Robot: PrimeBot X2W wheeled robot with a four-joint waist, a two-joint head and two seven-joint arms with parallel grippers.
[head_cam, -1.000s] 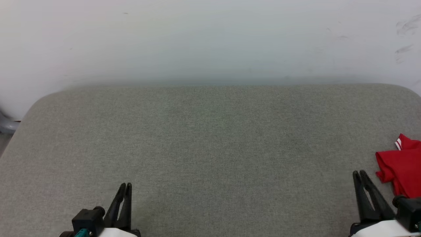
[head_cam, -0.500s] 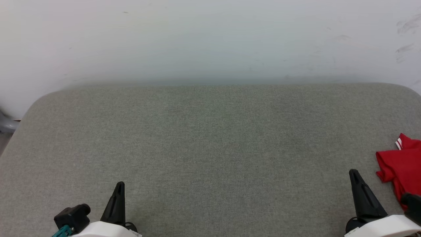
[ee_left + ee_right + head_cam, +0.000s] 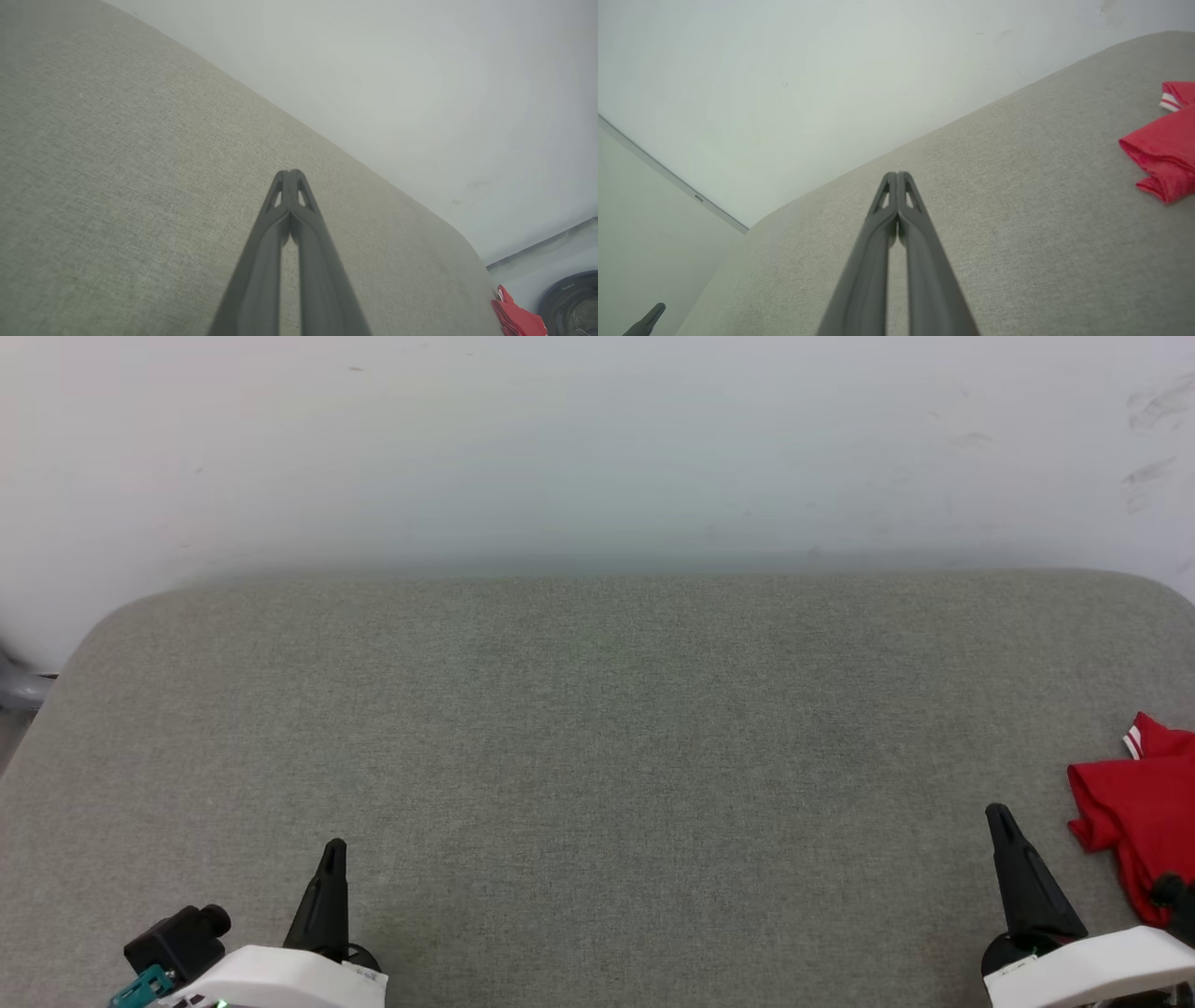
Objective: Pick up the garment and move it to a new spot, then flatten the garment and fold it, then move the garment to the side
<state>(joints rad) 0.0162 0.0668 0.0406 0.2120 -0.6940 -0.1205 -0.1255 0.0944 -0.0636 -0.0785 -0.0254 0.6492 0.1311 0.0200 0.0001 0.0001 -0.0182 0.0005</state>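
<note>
The garment [image 3: 1141,807] is a red folded bundle with a bit of white stripe trim, lying at the right edge of the grey padded table [image 3: 597,728]; it also appears as the garment [image 3: 1164,144] and the garment [image 3: 516,317]. My right gripper [image 3: 999,815] stands shut and empty just left of it, apart from it. In its own wrist view the right gripper [image 3: 896,175] has both fingertips pressed together. My left gripper [image 3: 333,847] is shut and empty near the front left, tips together in the wrist view of the left gripper [image 3: 289,172].
A pale wall [image 3: 597,448] rises behind the table's rounded far edge. A grey object [image 3: 19,686] shows past the table's left edge. A dark round object [image 3: 572,298] sits on the floor beyond the table's right end.
Both grippers went from slightly open to shut. Both have turned about their wrists and now show edge-on as single spikes. The garment has not moved.
</note>
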